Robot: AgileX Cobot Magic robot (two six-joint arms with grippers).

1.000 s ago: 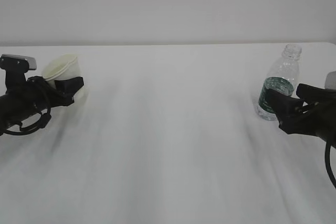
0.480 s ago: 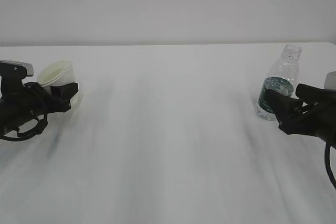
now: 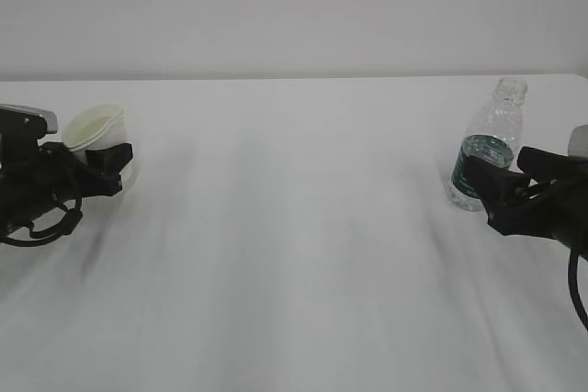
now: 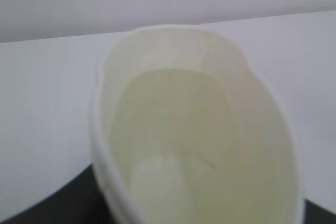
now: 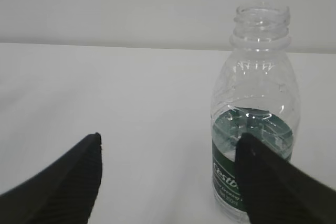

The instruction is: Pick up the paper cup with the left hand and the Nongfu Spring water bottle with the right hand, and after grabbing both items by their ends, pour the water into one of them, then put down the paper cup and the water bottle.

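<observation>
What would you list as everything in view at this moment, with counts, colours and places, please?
paper cup: one, white with a pale cream inside, far left of the table, tilted, squeezed to an oval between the left jaws.
C'estbon water bottle: one, clear with a dark green label, no cap, upright at the far right.
table: one, white, filling the lower part of the exterior view.
wall: one, pale grey, behind the table.
left hand: one, black, left edge, jaws shut on the cup.
right hand: one, black, right edge, jaws open beside the bottle.
</observation>
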